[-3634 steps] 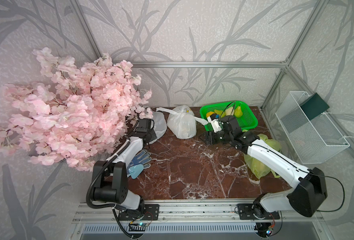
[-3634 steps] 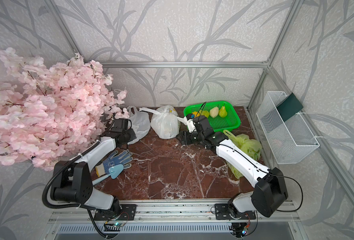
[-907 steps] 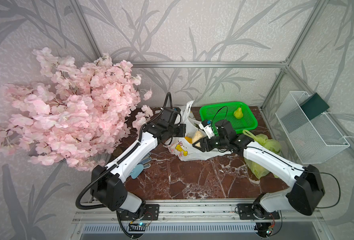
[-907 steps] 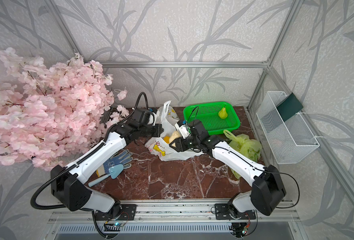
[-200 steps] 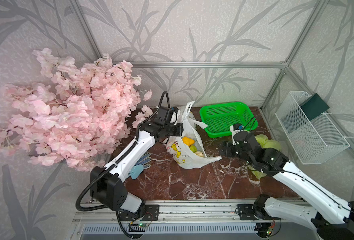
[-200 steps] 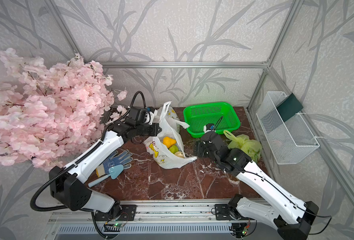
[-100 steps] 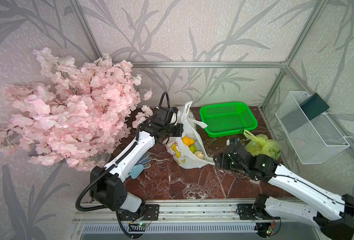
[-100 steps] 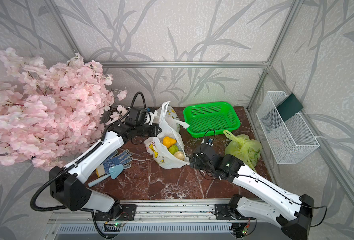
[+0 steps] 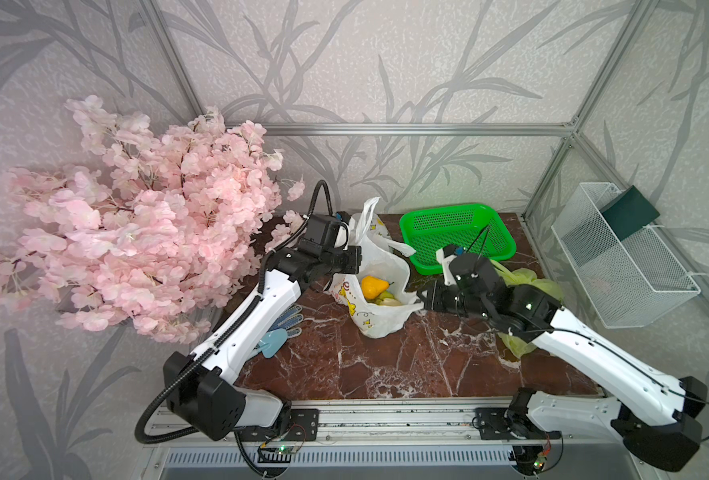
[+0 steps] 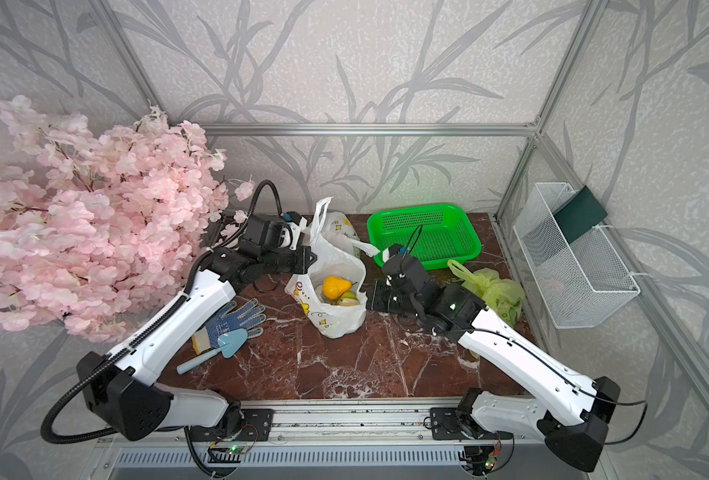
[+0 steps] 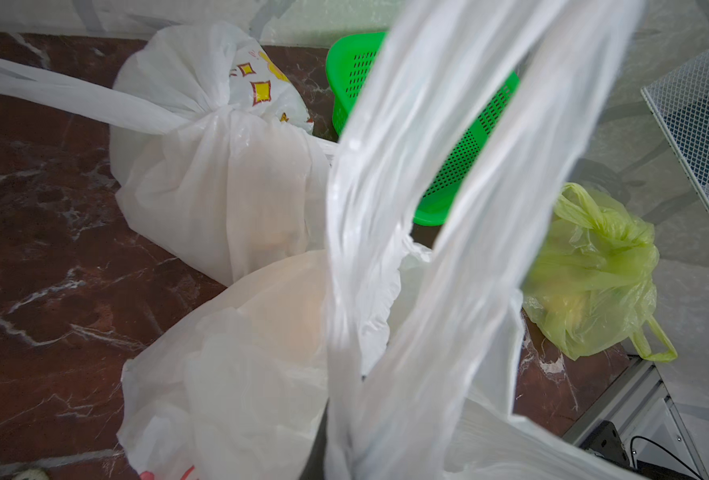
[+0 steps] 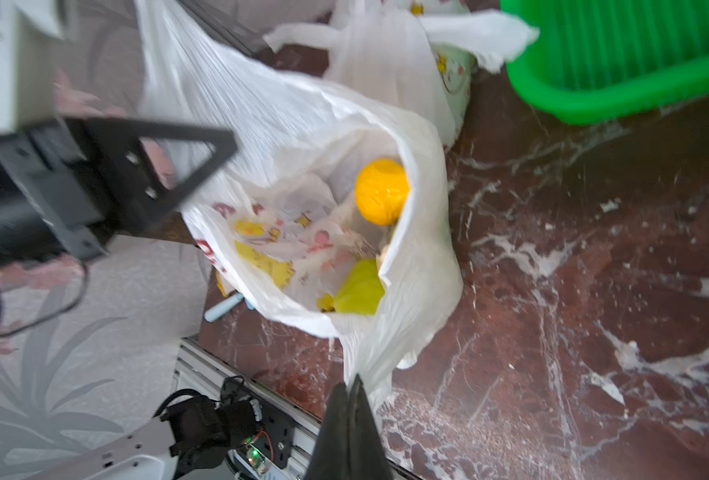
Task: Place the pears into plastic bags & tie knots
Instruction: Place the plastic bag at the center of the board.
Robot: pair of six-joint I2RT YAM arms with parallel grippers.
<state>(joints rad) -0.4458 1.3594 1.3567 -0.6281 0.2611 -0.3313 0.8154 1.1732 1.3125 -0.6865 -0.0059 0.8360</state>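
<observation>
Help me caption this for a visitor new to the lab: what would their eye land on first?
The huge spray of pink artificial blossoms filling the left side grabs attention first. Next comes the open white plastic bag with cartoon prints in the middle, an orange-yellow toy pear glowing inside, its handle and rim pinched by the left gripper and right gripper. Behind it sits a bright green perforated plastic basket.

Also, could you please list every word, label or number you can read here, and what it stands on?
No text can be read anywhere.
Open white bag: red and yellow prints, too blurred to tell letters from pictures.
Tied white bag: yellow diamond shapes only, no letters.
</observation>
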